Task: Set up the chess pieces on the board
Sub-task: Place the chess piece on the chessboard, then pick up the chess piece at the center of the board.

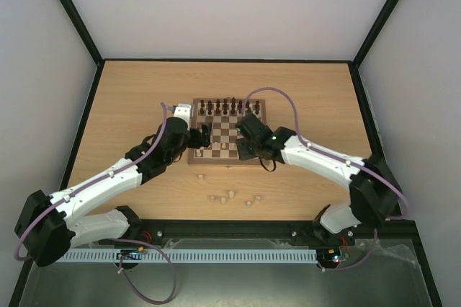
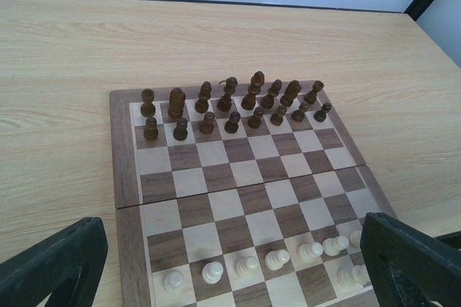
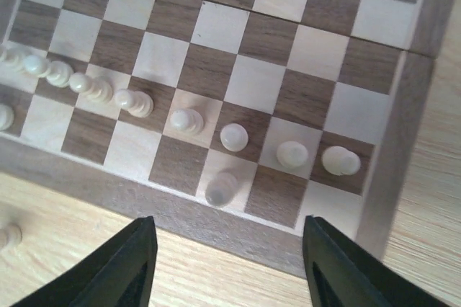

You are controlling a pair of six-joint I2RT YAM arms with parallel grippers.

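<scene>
- Chess pieces [image 1: 232, 194] of pale wood lie loose on the surface [image 1: 130, 91] at the lower centre of the overhead view. This scattered handful sits between the arm bases and the board [image 1: 229, 131], apart from its near border.
- One more pale piece [image 3: 7, 236] shows at the lower left edge of the right wrist view, on the bare surface just outside the board's border.
- The right arm [image 1: 324, 159] reaches in over the board's near right part. Its jaws are spread, with the two black fingers [image 3: 133, 267] at the bottom of its wrist view and nothing gripped between them.
- Just above that gap, a blurred pale piece [image 3: 221, 187] stands on a light square in the board's nearest row.
- Beyond it, a line of pale pawns [image 3: 234, 136] runs along the second row, from the right side toward the upper left edge of that view.
- The left arm [image 1: 108, 177] ends over the middle of the board's left edge. Its jaws are spread wide, with one finger [image 2: 54, 267] in each lower corner of its wrist view, and they hold nothing.
- Dark brown pieces [image 2: 230, 105] stand upright in the two farthest rows, at the top of the board.
</scene>
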